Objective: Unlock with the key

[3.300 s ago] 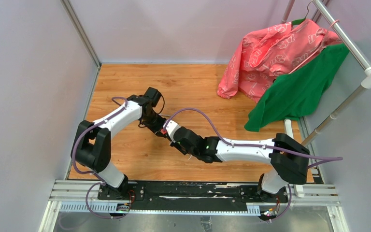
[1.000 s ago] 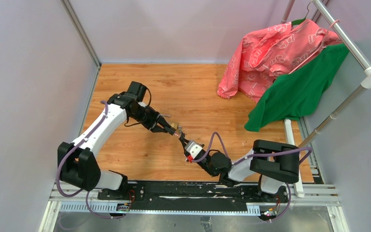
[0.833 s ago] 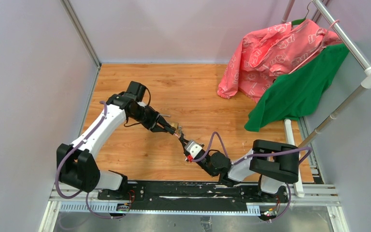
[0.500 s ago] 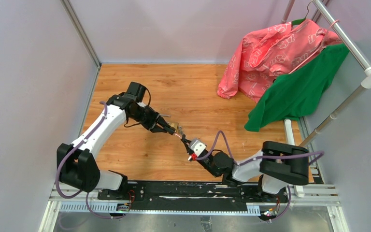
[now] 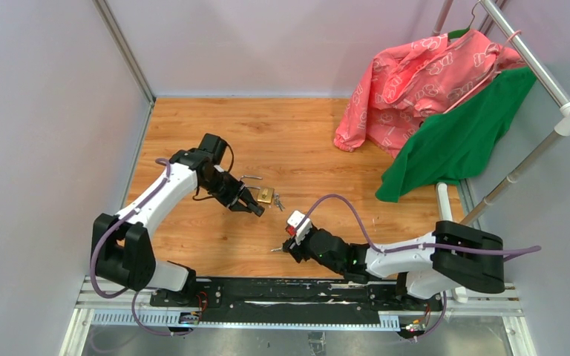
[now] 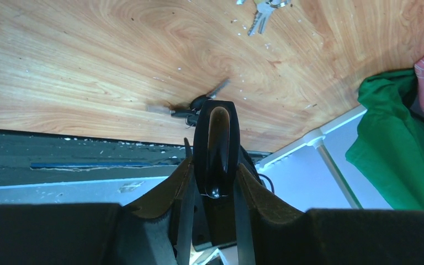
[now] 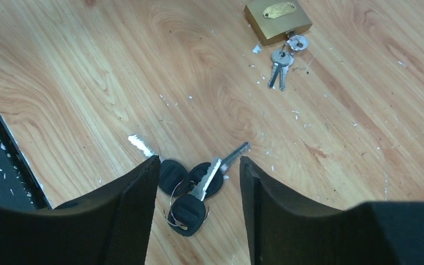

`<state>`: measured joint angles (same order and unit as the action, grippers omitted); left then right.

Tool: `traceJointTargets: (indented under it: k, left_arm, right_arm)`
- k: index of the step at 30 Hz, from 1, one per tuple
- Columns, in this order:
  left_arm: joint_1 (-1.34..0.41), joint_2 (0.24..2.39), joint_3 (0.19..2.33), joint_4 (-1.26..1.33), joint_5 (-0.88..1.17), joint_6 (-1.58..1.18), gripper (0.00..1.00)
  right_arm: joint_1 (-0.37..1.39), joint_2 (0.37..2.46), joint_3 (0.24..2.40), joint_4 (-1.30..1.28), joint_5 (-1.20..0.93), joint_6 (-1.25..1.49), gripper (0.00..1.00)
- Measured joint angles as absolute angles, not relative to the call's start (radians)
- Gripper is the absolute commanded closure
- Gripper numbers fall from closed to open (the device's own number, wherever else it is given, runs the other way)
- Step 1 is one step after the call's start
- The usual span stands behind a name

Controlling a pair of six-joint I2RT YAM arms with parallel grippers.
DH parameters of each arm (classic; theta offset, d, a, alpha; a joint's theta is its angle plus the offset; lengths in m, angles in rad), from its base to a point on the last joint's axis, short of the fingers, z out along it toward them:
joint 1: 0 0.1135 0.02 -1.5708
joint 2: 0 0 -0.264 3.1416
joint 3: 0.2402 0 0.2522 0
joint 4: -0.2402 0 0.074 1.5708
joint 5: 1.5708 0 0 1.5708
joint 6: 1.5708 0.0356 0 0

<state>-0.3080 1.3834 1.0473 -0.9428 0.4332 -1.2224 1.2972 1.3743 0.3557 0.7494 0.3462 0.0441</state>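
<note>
One key bunch (image 7: 194,194), now on table (image 7: 88,72)

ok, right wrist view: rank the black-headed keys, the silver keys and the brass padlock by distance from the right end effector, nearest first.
1. black-headed keys: low centre, lying inside the open right end effector.
2. silver keys: well ahead, upper right of the view.
3. brass padlock: just past the silver keys, at the top edge.
</note>
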Motion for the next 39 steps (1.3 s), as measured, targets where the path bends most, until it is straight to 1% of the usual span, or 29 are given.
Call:
traceJointTargets:
  k: [5,9,14,22,28,30,32,36,37,39]
  left_arm:
    - [-0.31,1.409,1.035,-0.943,0.416,-1.217,1.0]
    - [-0.311,1.426,1.035,-0.939,0.414,-1.216,1.0]
    - [-0.311,1.431,1.035,-0.937,0.416,-1.214,1.0]
    - [-0.312,1.431,1.035,-0.936,0.42,-1.211,1.0]
    - [-0.312,1.431,1.035,-0.936,0.424,-1.21,1.0]
    - [-0.312,1.431,1.035,-0.936,0.424,-1.21,1.0]
    - [-0.312,1.431,1.035,-0.936,0.425,-1.21,1.0]
    - [-0.312,1.431,1.035,-0.936,0.426,-1.208,1.0]
    - [-0.311,1.431,1.035,-0.931,0.424,-1.207,1.0]
    - [-0.311,1.431,1.035,-0.926,0.419,-1.208,1.0]
  right_arm:
    - [1.271,1.314,0.453,0.57,0.305,0.048,0.28]
    - [1.258,1.313,0.578,0.501,0.278,0.02,0.26]
    - [1.241,1.407,0.676,0.49,0.248,-0.012,0.25]
    - [1.203,1.582,0.715,0.505,0.226,-0.038,0.26]
    - [1.198,1.637,0.785,0.558,0.228,-0.063,0.28]
    - [1.198,1.647,0.8,0.579,0.229,-0.071,0.34]
    - [1.197,1.658,0.816,0.591,0.233,-0.077,0.48]
    - [1.197,1.686,0.839,0.604,0.242,-0.094,0.68]
    - [1.197,1.692,0.841,0.606,0.25,-0.097,0.76]
    - [1.197,1.698,0.845,0.609,0.262,-0.104,0.98]
